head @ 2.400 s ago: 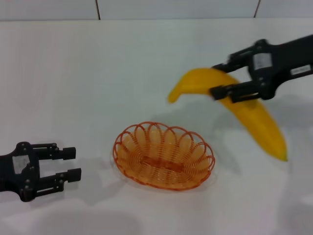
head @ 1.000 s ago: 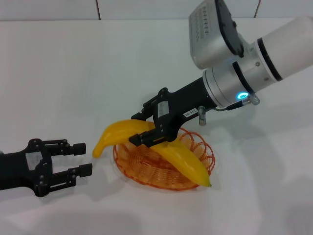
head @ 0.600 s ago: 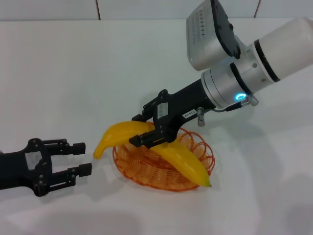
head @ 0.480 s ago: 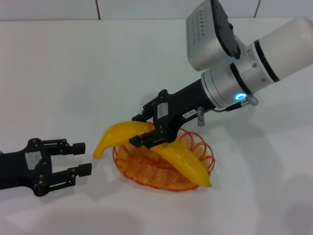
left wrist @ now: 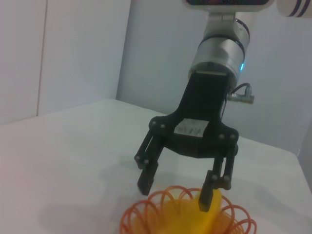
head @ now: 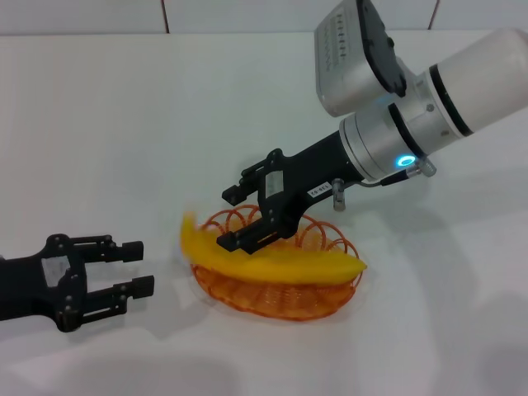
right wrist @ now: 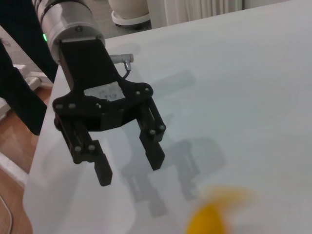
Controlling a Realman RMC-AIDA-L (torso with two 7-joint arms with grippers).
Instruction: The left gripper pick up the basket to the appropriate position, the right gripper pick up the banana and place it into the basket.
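Looks like a robot test room or lab. Big plain white surface (head: 124, 124), with white wall panels (left wrist: 73, 48) behind it. Past the edge of the surface, a wooden floor (right wrist: 9, 141), some cables and a round white base (right wrist: 129, 9), perhaps of a stand, too far off to tell.

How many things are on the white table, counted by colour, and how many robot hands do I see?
Yellow: 1, the banana, lying in the basket.
Orange: 1, the basket on the table.
Black: 2, the left hand, open beside the basket, and the right hand, open over the banana.
Total: 4.
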